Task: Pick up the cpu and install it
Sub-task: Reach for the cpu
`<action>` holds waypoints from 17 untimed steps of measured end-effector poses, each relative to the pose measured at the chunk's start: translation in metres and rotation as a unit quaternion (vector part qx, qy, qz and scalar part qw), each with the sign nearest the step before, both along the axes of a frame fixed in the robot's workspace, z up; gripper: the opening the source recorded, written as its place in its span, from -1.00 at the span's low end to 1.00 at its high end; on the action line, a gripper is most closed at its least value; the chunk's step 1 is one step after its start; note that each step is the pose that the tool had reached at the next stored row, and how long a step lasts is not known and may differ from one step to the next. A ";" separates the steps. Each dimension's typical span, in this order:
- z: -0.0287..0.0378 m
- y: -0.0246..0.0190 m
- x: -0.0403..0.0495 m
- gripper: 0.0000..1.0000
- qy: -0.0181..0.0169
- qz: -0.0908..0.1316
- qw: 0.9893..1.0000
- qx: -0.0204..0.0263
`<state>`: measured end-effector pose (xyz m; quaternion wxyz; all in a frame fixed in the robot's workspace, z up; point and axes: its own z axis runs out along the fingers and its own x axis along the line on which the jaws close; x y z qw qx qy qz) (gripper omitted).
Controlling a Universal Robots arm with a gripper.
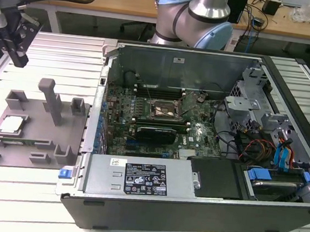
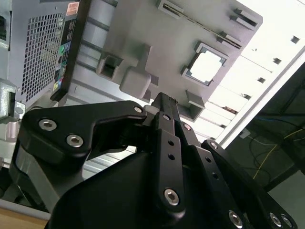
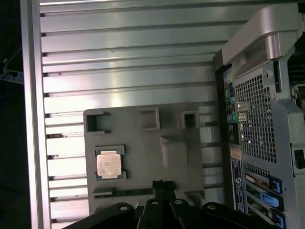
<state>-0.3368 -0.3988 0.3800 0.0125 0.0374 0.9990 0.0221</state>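
Cpu [image 3: 109, 164]: lying in a recess of the grey tray [image 3: 143, 148], well below the gripper [image 3: 163, 184], untouched; gripper pressed together, holding nothing. We are judging pickup pending; grasping calls for spreading and centring over it.

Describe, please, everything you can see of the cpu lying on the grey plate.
The cpu is a small, flat square chip with a silvery metal top plate. It lies flat, plate up, in a square recess of the grey fixture plate, framed by raised corner tabs, beside the computer case. The gripper hangs clear of it, not touching.
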 end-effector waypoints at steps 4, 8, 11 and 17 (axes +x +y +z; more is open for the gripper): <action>-0.0011 0.0000 -0.0049 -0.79 0.000 0.000 1.000 0.000; -0.0040 0.0000 -0.0087 -0.79 0.000 0.000 1.000 0.000; -0.0064 0.0000 -0.0109 -0.79 0.000 0.000 1.000 0.000; -0.0122 0.0000 -0.0151 -0.79 0.000 0.000 1.000 0.000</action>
